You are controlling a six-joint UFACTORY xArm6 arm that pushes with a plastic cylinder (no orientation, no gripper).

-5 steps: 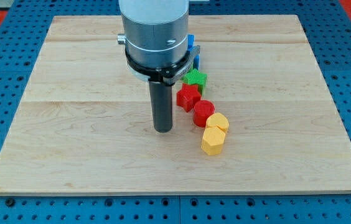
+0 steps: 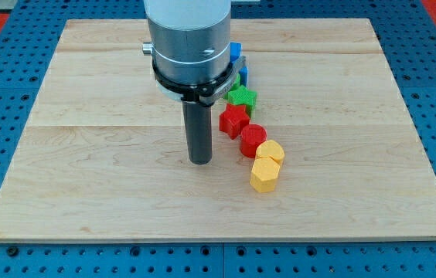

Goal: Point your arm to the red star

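The red star (image 2: 233, 120) is found near the middle of the wooden board (image 2: 86, 185), in a chain of blocks running diagonally toward the view's bottom right. A green star (image 2: 242, 97) is set just above it, touching, and a red cylinder (image 2: 253, 140) just below and right. Two yellow blocks (image 2: 267, 165), a heart and a hexagon, are placed at the chain's lower end. A blue block (image 2: 236, 54) is partly hidden behind the arm's housing at the top. My tip (image 2: 200, 161) is seen left of the red star and red cylinder, close beside but apart. No hand is fitted, only a plain rod.
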